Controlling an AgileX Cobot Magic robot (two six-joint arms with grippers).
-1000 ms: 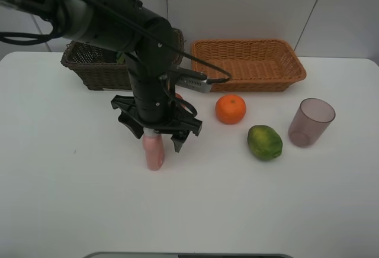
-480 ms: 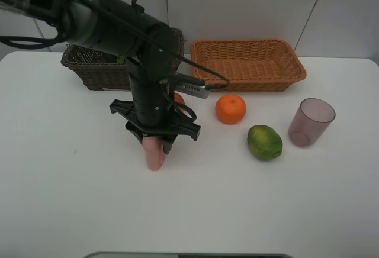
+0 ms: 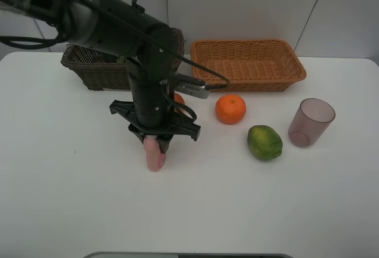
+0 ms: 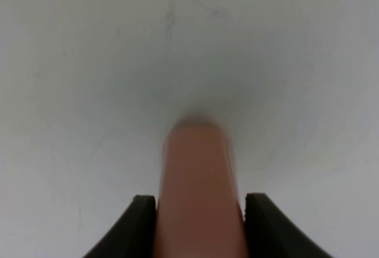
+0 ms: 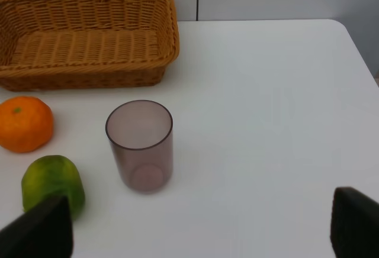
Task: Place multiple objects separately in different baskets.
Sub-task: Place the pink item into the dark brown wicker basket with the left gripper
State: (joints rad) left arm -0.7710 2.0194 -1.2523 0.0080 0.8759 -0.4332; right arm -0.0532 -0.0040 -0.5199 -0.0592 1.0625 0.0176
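Pinching smooth cylindrical pink bottle (image 3: 155, 157): left gripper (image 4: 200, 203).

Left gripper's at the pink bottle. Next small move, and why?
Probably a short straight lift: the left gripper has both fingers pressed against the pink bottle, which rests on the table. It needs height before clearing the wall of the dark brown basket.

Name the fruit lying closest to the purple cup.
The green citrus fruit, just left of the purple cup in the high view; the orange sits farther off.
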